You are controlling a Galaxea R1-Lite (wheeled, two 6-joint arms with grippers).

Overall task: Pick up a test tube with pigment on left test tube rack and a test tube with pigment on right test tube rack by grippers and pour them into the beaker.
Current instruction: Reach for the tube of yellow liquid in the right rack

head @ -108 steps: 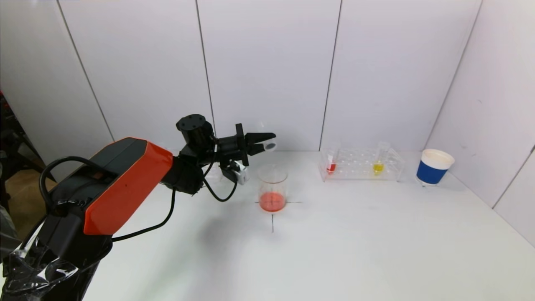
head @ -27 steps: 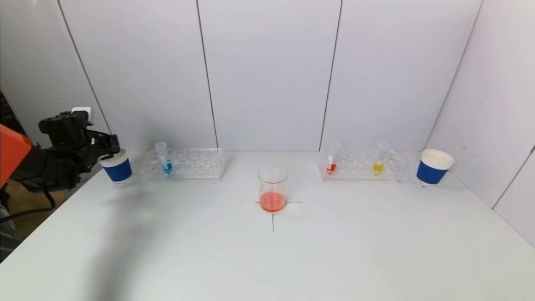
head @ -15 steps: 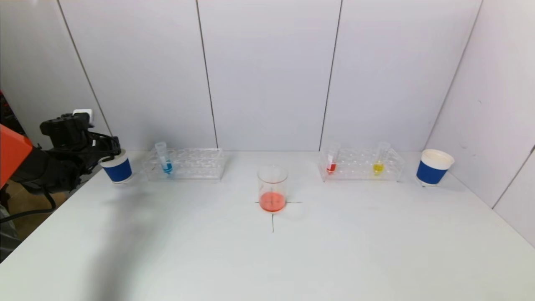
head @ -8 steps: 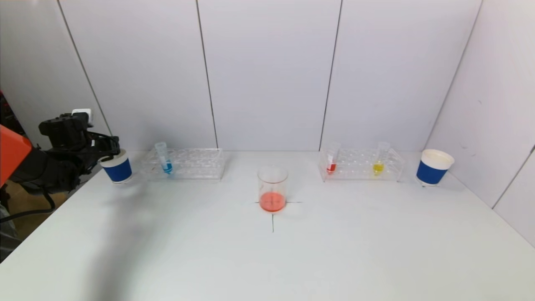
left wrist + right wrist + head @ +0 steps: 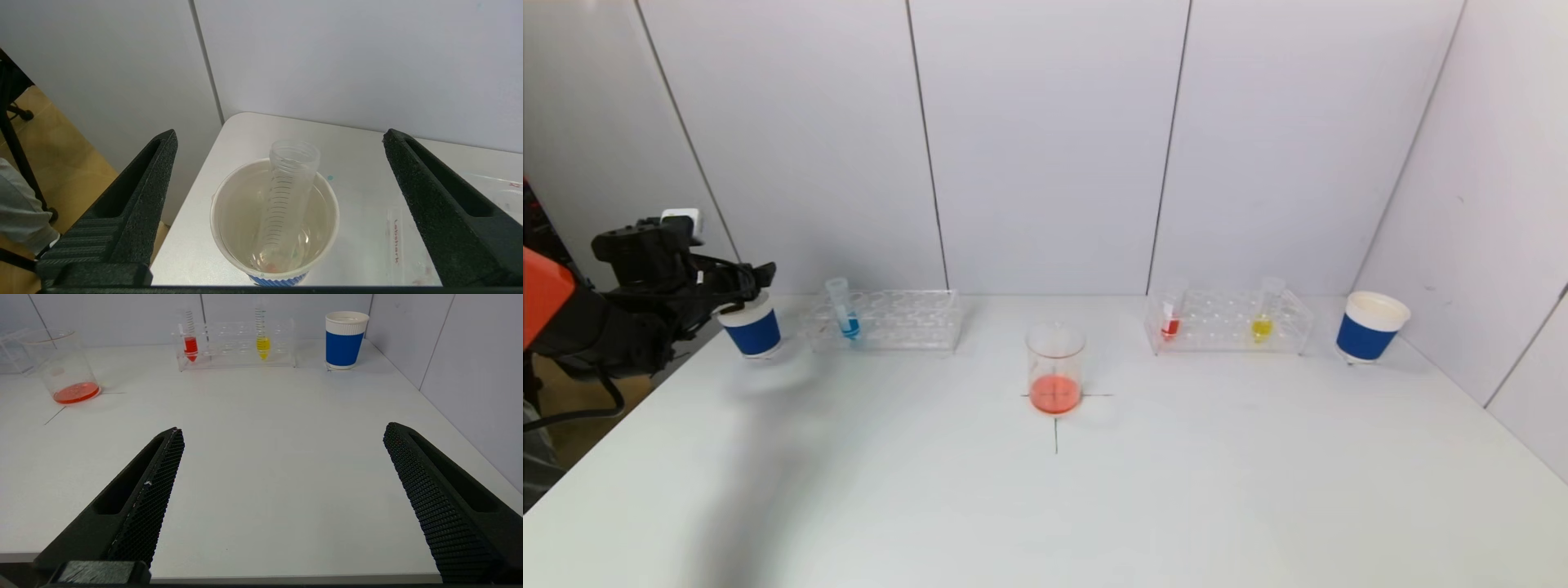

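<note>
My left gripper hangs open above the blue paper cup at the table's far left. In the left wrist view its fingers stand wide apart, and an empty clear test tube leans inside that cup, free of both. The left rack holds a tube of blue pigment. The right rack holds a red tube and a yellow tube. The beaker at the centre holds red liquid. My right gripper is open and empty over the near table, outside the head view.
A second blue paper cup stands right of the right rack, near the side wall. A black cross is marked on the table under the beaker. White wall panels close the back and right. The table's left edge lies just beside the left cup.
My left gripper has opened above the left cup and let go of the empty tube, which now rests inside it. Everything else is unmoved.
</note>
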